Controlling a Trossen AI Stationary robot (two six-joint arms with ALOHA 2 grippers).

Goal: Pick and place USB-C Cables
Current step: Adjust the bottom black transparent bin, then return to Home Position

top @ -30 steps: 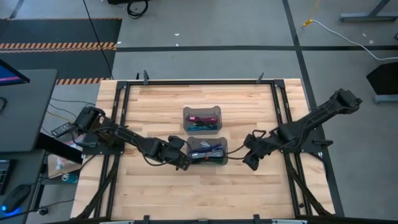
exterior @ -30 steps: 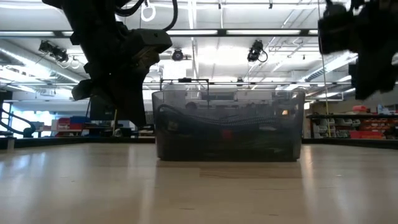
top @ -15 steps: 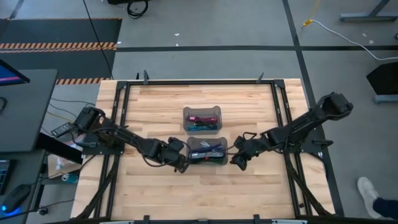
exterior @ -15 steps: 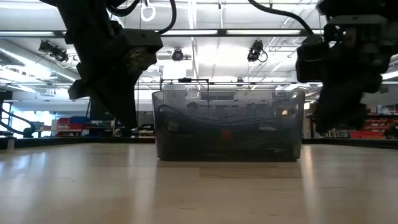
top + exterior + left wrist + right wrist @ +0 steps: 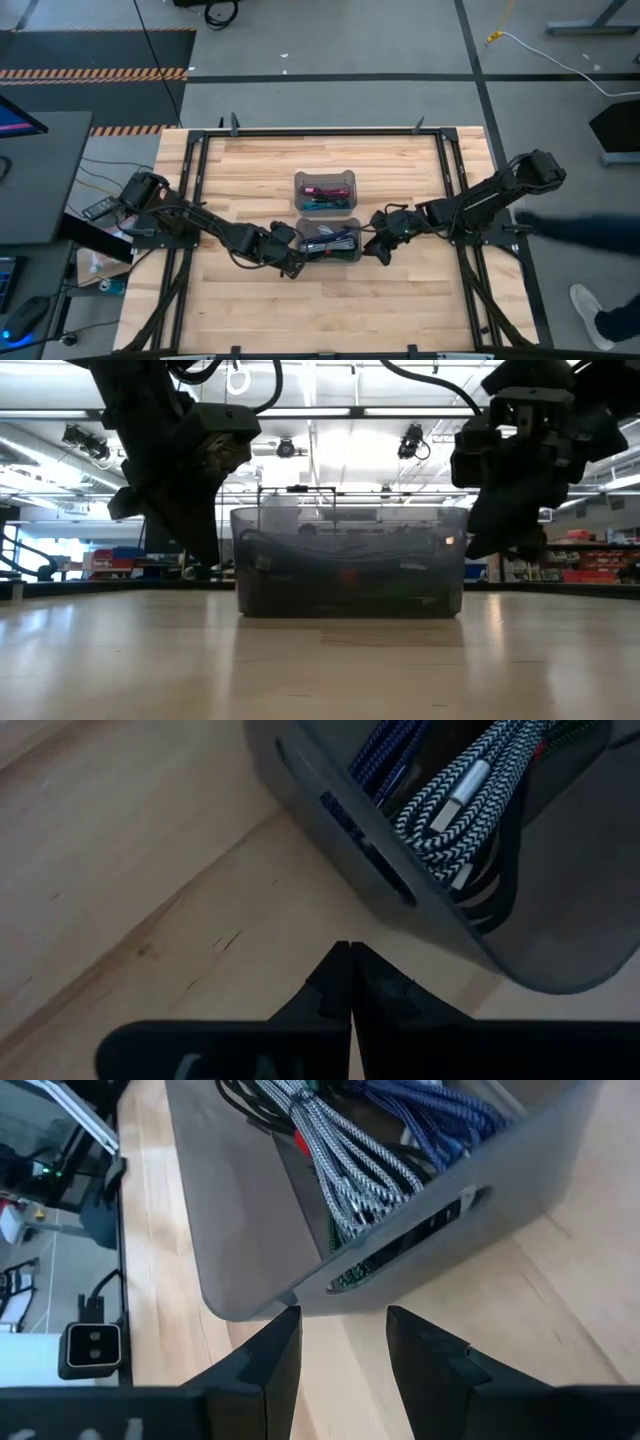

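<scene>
Two translucent grey bins stand mid-table. The near bin (image 5: pixel 333 256) holds blue, grey-braided and black-and-white USB-C cables (image 5: pixel 350 1160), lying bundled on its floor. The far bin (image 5: pixel 325 177) holds maroon and teal ones. My left gripper (image 5: pixel 348 948) is shut, tips down just over the wood beside the near bin's left end, with a small gap to it. My right gripper (image 5: pixel 343 1315) is open at that bin's right end. My right gripper has its open fingertips (image 5: pixel 288 1320) against the near bin's right end wall (image 5: pixel 330 1285), low down under the handle slot. It comes slanting down from the table's right. Nothing is between the fingers. The bin stands flat on the table.
Black frame rails (image 5: pixel 200 180) run along the table's left, right and far sides. A person's shoe (image 5: pixel 590 300) and a blurred dark shape (image 5: pixel 585 225) show on the floor to the right of the table. Bare wood lies at the near side.
My right gripper has gone down and toward the table's left, reaching the near bin's right end, its fingers still open. The near bin has slid a little toward the table's left, closer to my left gripper.
</scene>
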